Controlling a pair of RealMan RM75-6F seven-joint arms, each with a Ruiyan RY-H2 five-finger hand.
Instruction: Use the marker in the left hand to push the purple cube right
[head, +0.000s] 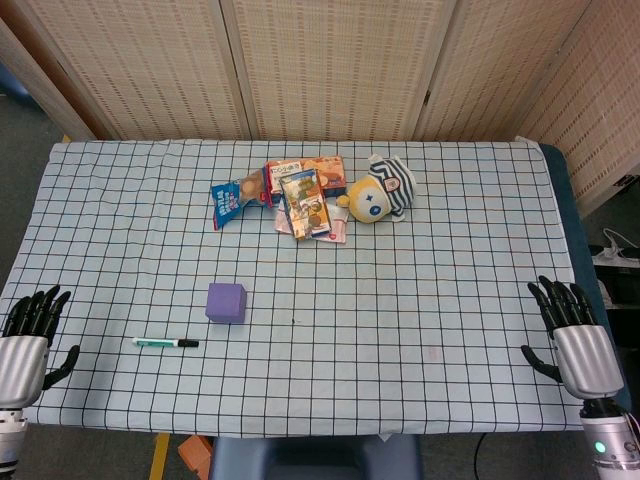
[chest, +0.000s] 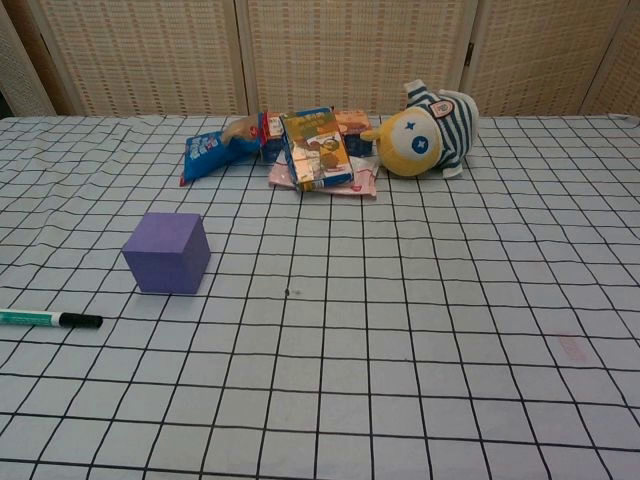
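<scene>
- While the left hand waits at the lower left edge of the head view, fingers spread and holding nothing, the marker lies on the table to its right, nearer this hand than the other.
- Lying roughly across the frame, the marker points its black cap right and its green-and-white barrel left, toward the hand; the pick-up looks like the step still to come.
- Just above and right of the marker, apart from it, sits the purple cube, left of centre on the checked cloth.
- At the lower right edge the right hand also rests with fingers spread and nothing in it, well apart from both.
- From the chest view, neither hand shows, and the marker runs off the left edge; the purple cube appears close, its flat faces plain.
- Snack packets and a plush toy sit near the top centre, well clear of the cube's path right.
</scene>
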